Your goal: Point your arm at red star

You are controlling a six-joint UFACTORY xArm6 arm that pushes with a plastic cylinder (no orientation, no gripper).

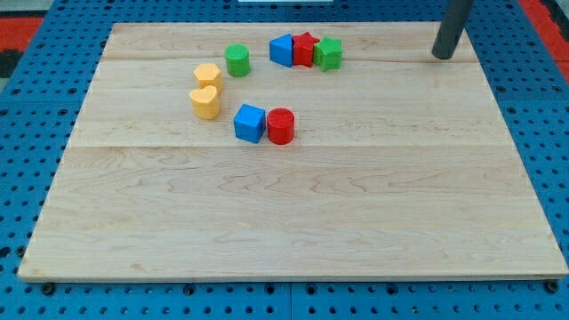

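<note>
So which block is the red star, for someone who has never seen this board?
Look near the wooden board's top edge for a touching row of three. The red star is the middle one, between the blue block and green block.

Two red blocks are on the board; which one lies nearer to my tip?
The red star, squeezed between a blue block and a green block; your tip stands to its right.

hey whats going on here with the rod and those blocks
I'm a single arm ending in a rod, meant to point at the red star, which sits at the view's top between a blue block and a green block. My tip rests on the board well to the view's right of that row, touching no block.
</note>
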